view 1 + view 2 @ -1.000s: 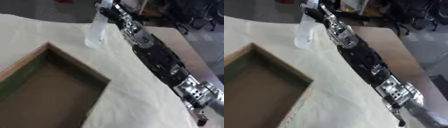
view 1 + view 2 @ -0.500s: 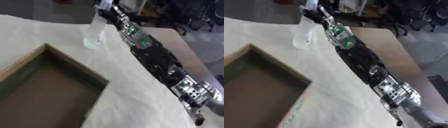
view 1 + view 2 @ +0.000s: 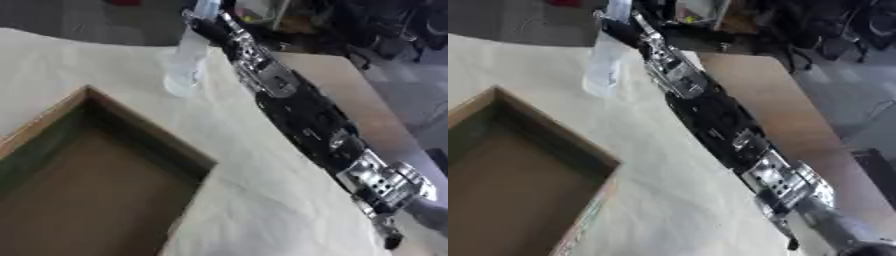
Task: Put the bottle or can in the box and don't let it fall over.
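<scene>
While my right hand [image 3: 208, 27] sits at the top of the view, its fingers are around the upper part of the clear bottle [image 3: 188, 62], just under the bluish cap, though the blur keeps me from seeing each fingertip. I cannot tell whether it is a closed grasp on the bottle. The bottle is upright, its base at or just above the pale cloth [image 3: 262, 200] that covers the table, and I cannot tell whether it touches. Compared with a moment ago, the bottle has stayed in place, though the camera has shifted. The carry has not begun. The open cardboard box lies below and to the left, its near corner close to the bottle's base. My right forearm runs down to the lower right corner. My left hand shows in neither view. Next I would make sure my fingers are closed on the bottle, keeping it vertical.
</scene>
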